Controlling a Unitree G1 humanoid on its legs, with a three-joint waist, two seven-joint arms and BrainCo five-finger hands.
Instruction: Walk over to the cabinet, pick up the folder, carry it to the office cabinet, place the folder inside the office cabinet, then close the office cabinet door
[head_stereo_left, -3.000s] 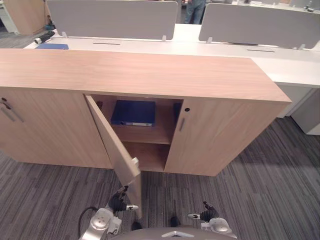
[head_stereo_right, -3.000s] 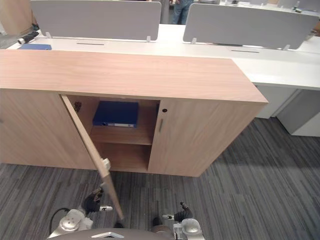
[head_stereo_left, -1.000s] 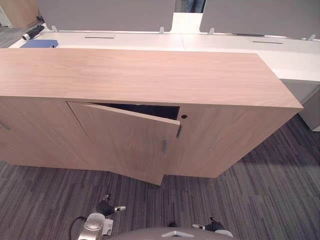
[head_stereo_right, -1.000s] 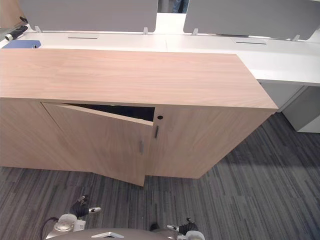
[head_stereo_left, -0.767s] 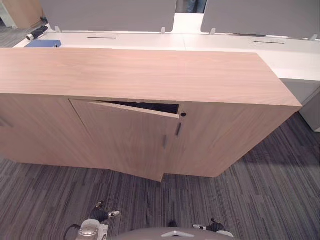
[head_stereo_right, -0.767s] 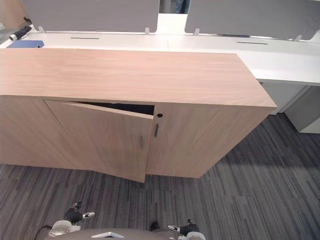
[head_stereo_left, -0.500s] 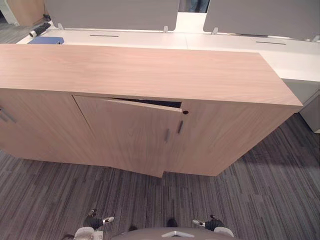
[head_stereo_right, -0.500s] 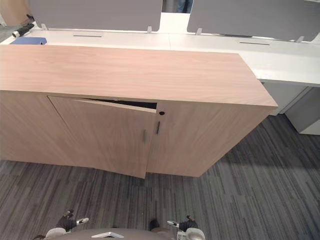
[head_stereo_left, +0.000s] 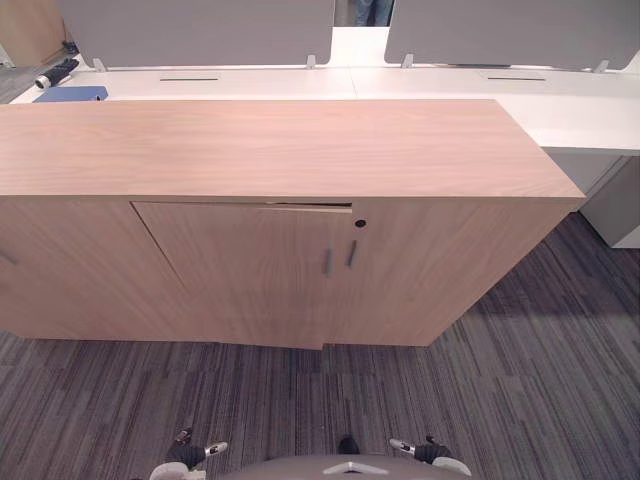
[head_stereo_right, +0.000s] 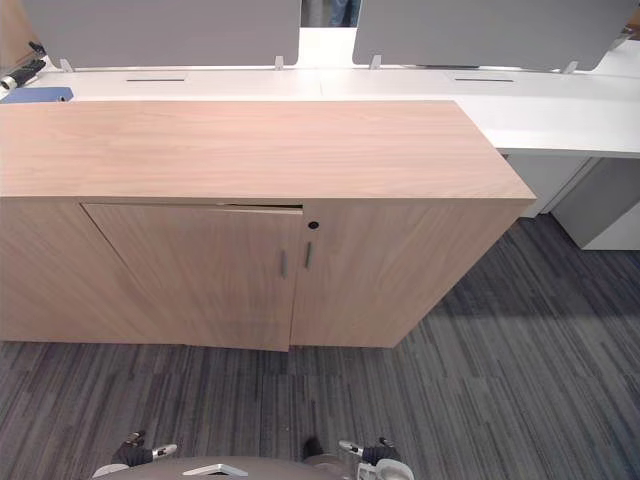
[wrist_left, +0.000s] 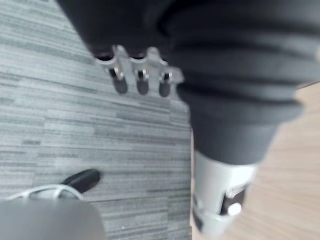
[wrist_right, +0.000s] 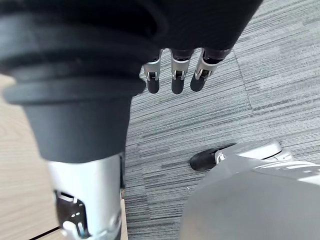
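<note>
And there is the office cabinet (head_stereo_left: 270, 145), long wooden top bare. Its door (head_stereo_left: 240, 270) sits all but flush with the front. Look closely and a thin dark sliver (head_stereo_left: 308, 207) shows along the door's top edge, at the handle side. The door's handle (head_stereo_left: 326, 261) stands just beside the neighbouring door's handle (head_stereo_left: 351, 253), with a small round keyhole (head_stereo_left: 360, 223) above them.

Down low, the left hand (head_stereo_left: 195, 452) hangs over the grey striped carpet (head_stereo_left: 520, 380), well apart from the cabinet front. Its fingers (wrist_left: 141, 75) are loose in a row, grasping nothing. The right hand (head_stereo_left: 425, 452) hangs low on the other side, fingers (wrist_right: 175, 77) relaxed too, also empty.

The folder is in neither hand, and where it lies I cannot tell.

Behind the cabinet runs a white desk (head_stereo_left: 450, 85) with grey divider panels (head_stereo_left: 195, 30) along its far edge. At the desk's far left end lies a flat blue item (head_stereo_left: 70, 94), a black cylinder (head_stereo_left: 55, 73) just beside it. A person's legs (head_stereo_left: 372, 10) show between the panels.
</note>
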